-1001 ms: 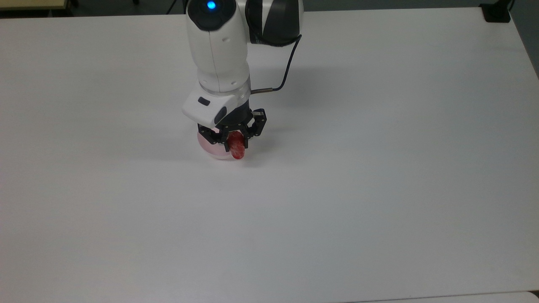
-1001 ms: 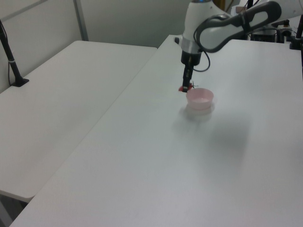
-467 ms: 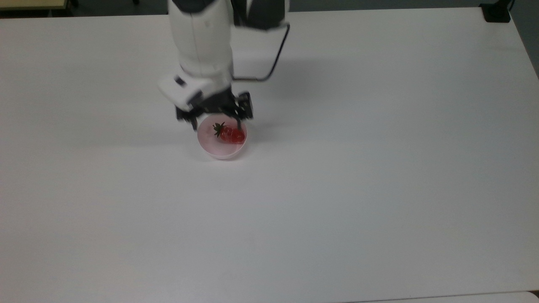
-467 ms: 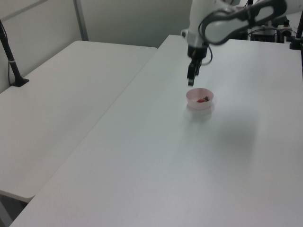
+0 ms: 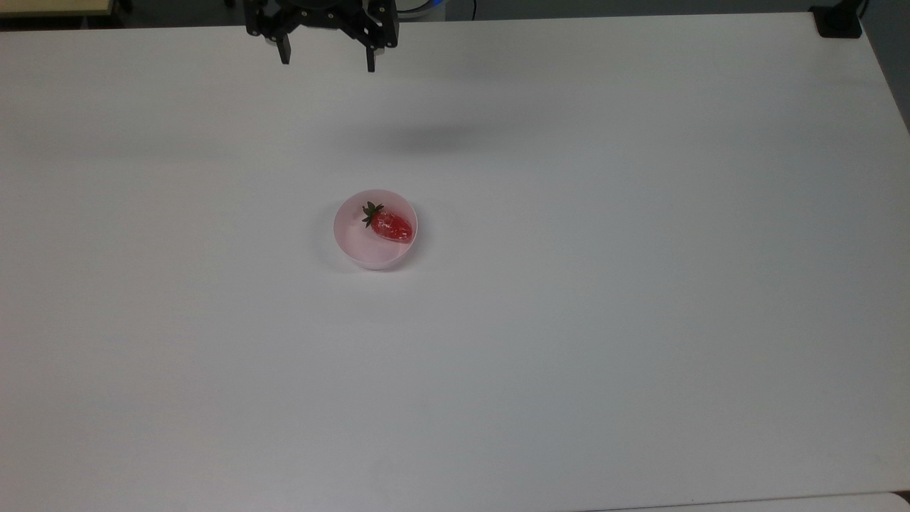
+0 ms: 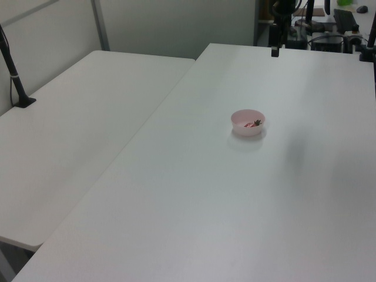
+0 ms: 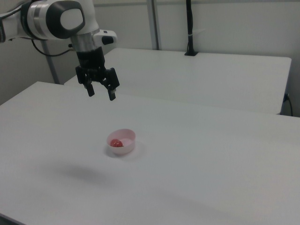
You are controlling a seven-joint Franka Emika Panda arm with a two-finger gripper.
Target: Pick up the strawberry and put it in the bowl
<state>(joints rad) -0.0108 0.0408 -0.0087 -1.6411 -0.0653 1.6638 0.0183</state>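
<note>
— Where's the strawberry [image 5: 389, 225]?
— I see it lying on its side in the pink bowl [image 5: 355, 245], glossy red, green cap up-left in the top view.
— Gripper [image 5: 327, 64]?
— Spread wide, empty, high above the table [image 5: 640, 284].

I find no legible text, label, brand, number or sign in any view. My arm housing, the bowl [image 5: 375, 249] and the table [image 5: 569, 320] carry plain, unmarked surfaces.
</note>
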